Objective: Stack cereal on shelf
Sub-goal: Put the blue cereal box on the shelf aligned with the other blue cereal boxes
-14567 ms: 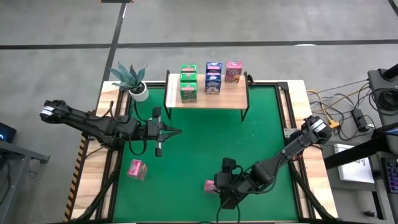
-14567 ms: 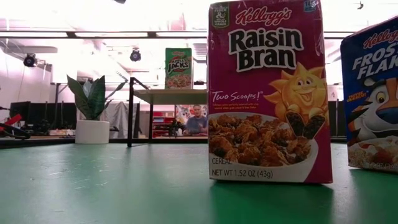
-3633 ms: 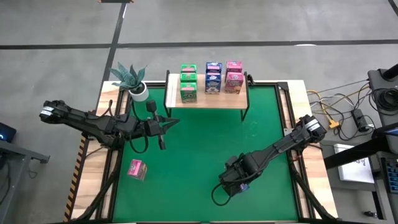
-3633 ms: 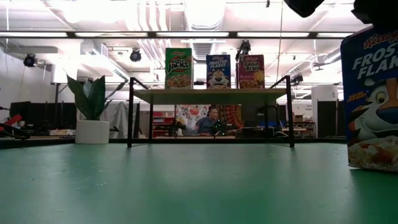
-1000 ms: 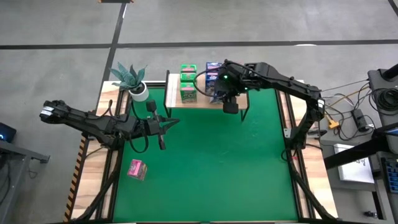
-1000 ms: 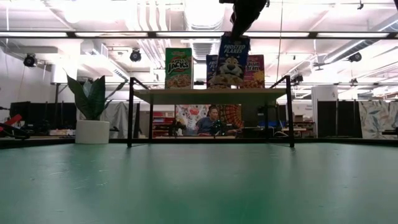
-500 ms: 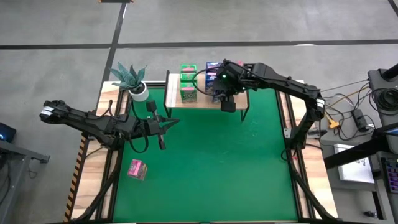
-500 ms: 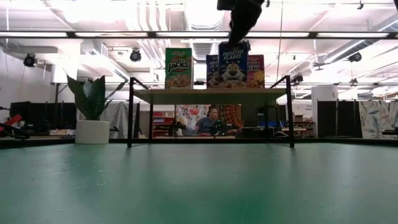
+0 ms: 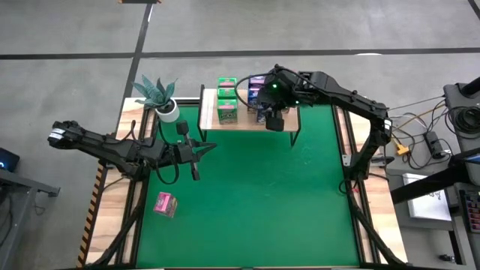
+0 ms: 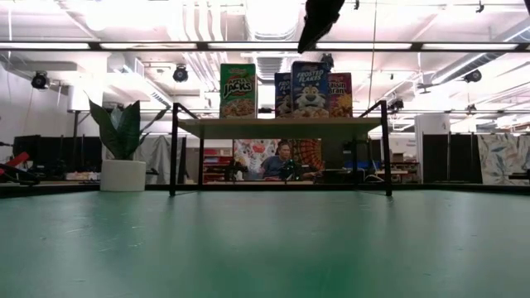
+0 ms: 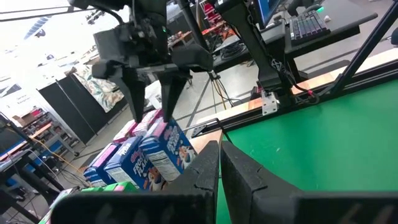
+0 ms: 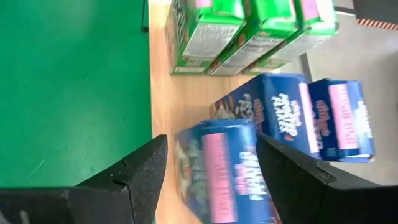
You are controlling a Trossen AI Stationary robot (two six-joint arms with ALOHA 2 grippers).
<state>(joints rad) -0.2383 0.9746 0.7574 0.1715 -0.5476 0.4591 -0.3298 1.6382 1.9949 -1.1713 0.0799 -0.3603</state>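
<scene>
My right claw (image 12: 211, 168) hangs spread apart over the front blue box (image 12: 227, 168) on the shelf (image 9: 247, 120), its arm hiding most boxes from above. Left claw (image 11: 219, 165) is together over the bench (image 9: 247, 195); one pink box (image 9: 165, 204) lies near it

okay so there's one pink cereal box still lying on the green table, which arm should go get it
Probably the left. The pink box lies on the left arm's side of the table, not far from the shut left gripper. The right gripper is across the table, open above a blue box on the shelf.
</scene>
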